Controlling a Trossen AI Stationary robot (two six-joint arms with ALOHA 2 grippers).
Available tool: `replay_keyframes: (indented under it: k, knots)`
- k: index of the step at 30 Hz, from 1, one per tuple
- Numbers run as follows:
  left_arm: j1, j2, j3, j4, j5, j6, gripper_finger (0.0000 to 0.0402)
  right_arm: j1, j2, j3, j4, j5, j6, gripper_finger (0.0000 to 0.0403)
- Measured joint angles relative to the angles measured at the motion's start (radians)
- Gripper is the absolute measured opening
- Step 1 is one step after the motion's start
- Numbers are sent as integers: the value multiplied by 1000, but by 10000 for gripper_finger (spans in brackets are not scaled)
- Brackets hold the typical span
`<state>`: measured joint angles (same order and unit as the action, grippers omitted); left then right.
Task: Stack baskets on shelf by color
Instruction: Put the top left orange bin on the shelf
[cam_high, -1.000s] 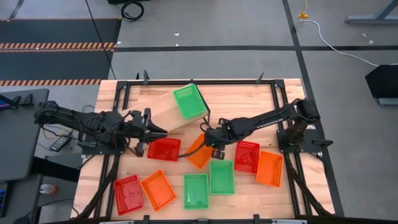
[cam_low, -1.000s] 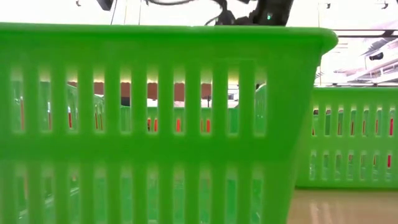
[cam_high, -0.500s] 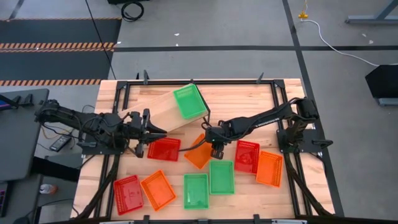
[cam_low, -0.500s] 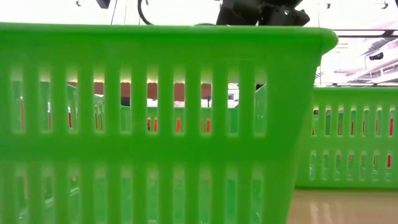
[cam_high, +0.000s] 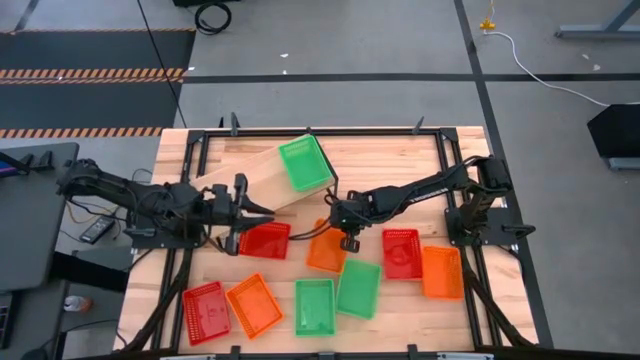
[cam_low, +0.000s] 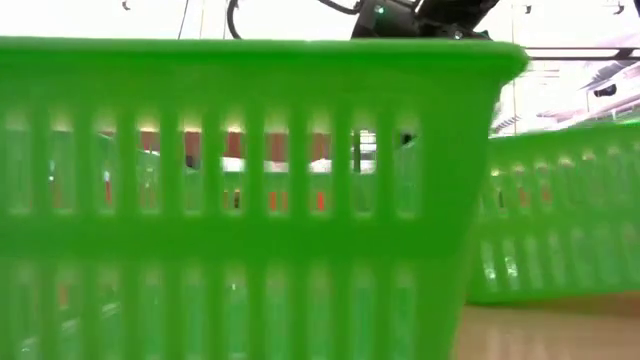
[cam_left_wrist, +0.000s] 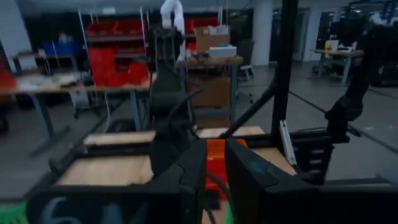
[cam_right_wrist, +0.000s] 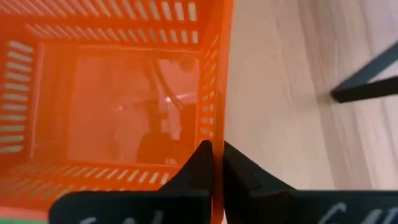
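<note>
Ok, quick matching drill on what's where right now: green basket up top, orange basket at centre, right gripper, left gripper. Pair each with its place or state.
Things:
1. green basket
2. orange basket
3. right gripper
4. left gripper

Places or states:
a. shut on a basket wall
b. beside the red basket
c. resting on the shelf
d. gripped at its rim

Pairs: 1-c, 2-d, 3-a, 4-b

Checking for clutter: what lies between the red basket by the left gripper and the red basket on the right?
In the high view, an orange basket, gripped by the right gripper.
</note>
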<state>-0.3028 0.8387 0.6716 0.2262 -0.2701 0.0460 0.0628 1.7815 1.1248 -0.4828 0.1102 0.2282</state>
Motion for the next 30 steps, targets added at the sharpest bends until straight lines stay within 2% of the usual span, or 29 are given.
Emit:
replay_keyframes:
  k: [4, 10, 17, 23, 26, 30]
  knots:
    - [-52, 0, 0, 50, 5, 101, 62, 0, -1, 30, -5, -3, -13, 24]
    - [-175, 0, 0, 143, 126, 185, 62, -1, -1, 99, -5, 1, -47, 14]
    - [-249, 24, 0, 76, -75, 216, 60, -7, -1, 233, -55, -6, -84, 14]
    - [-249, 129, 46, 49, -94, 220, 68, -4, -1, 365, -124, -14, -112, 14]
    - [-251, 215, 149, -80, -94, 188, 77, -13, -1, 384, -146, -33, -116, 15]
    - [-252, 363, 376, -428, -111, 74, 94, -25, -1, 385, -192, -34, -116, 15]
